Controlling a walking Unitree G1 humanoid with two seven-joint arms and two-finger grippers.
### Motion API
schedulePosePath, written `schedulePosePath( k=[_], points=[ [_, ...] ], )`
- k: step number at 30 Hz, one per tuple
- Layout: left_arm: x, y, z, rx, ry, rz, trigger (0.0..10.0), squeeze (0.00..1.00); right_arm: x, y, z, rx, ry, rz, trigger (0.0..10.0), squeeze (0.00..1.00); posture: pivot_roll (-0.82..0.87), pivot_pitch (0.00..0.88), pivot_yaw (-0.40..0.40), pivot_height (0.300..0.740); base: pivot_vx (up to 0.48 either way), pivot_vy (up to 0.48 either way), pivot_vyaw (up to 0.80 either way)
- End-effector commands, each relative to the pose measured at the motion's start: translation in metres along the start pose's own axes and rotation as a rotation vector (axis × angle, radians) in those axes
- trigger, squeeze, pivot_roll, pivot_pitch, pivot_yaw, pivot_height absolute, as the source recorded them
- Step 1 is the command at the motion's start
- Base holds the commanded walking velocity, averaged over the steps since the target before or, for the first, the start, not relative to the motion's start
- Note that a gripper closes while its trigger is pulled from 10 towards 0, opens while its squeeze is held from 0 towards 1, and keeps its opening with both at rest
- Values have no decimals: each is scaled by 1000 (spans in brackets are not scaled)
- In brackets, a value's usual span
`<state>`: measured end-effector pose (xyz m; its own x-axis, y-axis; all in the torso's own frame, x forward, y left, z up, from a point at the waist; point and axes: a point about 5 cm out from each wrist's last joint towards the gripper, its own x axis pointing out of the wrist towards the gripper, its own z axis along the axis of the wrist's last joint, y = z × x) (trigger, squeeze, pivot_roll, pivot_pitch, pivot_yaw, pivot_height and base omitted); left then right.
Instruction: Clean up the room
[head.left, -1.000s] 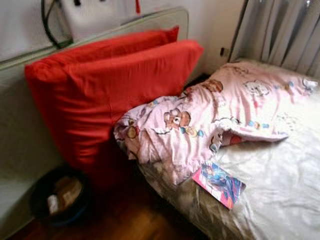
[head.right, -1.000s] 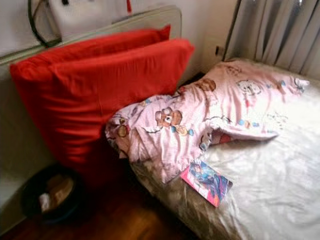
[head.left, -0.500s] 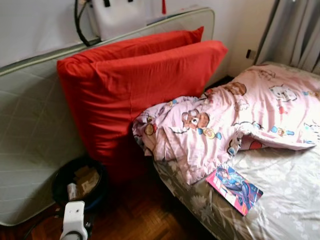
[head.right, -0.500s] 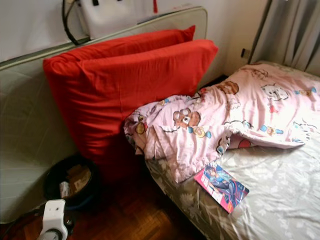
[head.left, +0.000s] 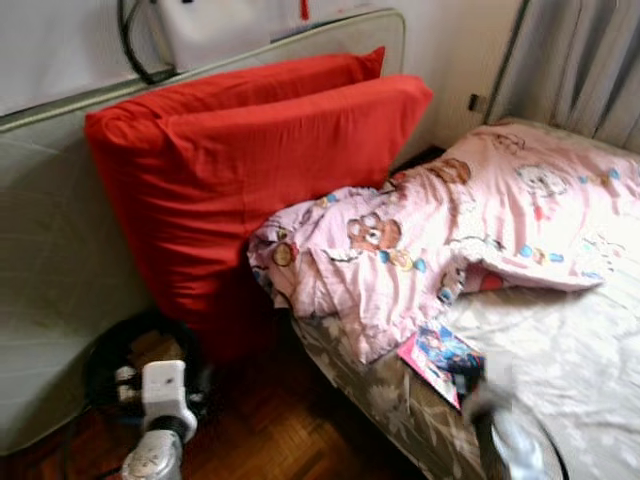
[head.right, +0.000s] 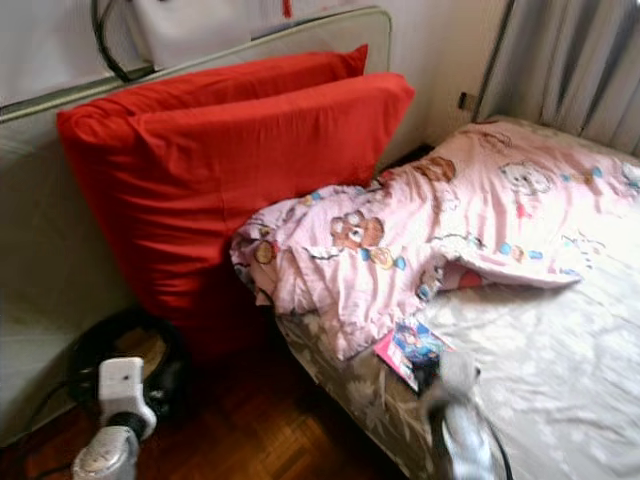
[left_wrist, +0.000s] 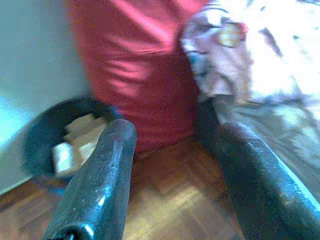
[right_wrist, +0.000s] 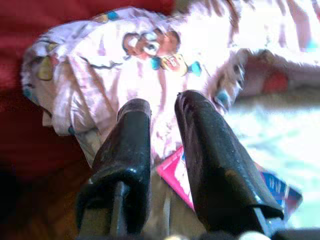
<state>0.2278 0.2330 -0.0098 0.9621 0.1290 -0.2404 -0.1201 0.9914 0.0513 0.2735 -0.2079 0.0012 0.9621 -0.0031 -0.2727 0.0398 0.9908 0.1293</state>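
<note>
Right wrist view shows the right claw (right_wrist: 162, 107) with fingers narrowly apart above a pink book (head.left: 440, 360) lying at the bed (head.left: 570, 340) edge beside the blanket (head.left: 450, 240), while the left claw (left_wrist: 175, 150) spreads wide near a black bin (left_wrist: 45, 135).

Our right arm (head.left: 515, 440), unseen half a second ago, now rises blurred at the 5 o'clock edge of our head view, its right gripper (right_wrist: 167, 112) over the bed's near corner, fingers slightly parted, just short of the pink booklet (head.left: 441, 360). Our left arm (head.left: 160, 420) climbs higher at 7 o'clock, its white wrist block now overlapping the dark bin (head.left: 105, 360); the left gripper (left_wrist: 170, 145) hangs with fingers spread wide above the wood floor (left_wrist: 165, 210). Our head camera swings back rightward, so the red cushions (head.left: 250, 170) and pink quilt (head.left: 450, 230) slide toward 9 o'clock.
</note>
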Motion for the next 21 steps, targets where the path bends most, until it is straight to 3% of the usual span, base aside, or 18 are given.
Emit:
schedulePosePath(
  k=[1,8,14,19,21],
  points=[
    [2,3,7,-8,-32,11,10000,0,-14,0,-25,15,86,-2,10000,0,0,0,-5,740,0,0,0],
    [-9,4,19,9,-119,-4,10000,0,-11,-9,0,-20,-65,-51,10000,0,36,0,-43,740,0,0,0],
    [1,-7,36,37,-188,-51,10000,0,-18,-21,7,-15,-135,-131,10000,0,42,0,-64,740,0,0,0],
    [-3,-8,49,10,-231,-10,10000,0,-21,-12,16,-64,-197,-54,10000,0,22,0,-52,740,0,0,0],
    [-7,-6,48,-8,-228,24,10000,0,-23,-9,22,-33,-225,-41,10000,0,17,0,-55,740,0,0,0]
  ],
)
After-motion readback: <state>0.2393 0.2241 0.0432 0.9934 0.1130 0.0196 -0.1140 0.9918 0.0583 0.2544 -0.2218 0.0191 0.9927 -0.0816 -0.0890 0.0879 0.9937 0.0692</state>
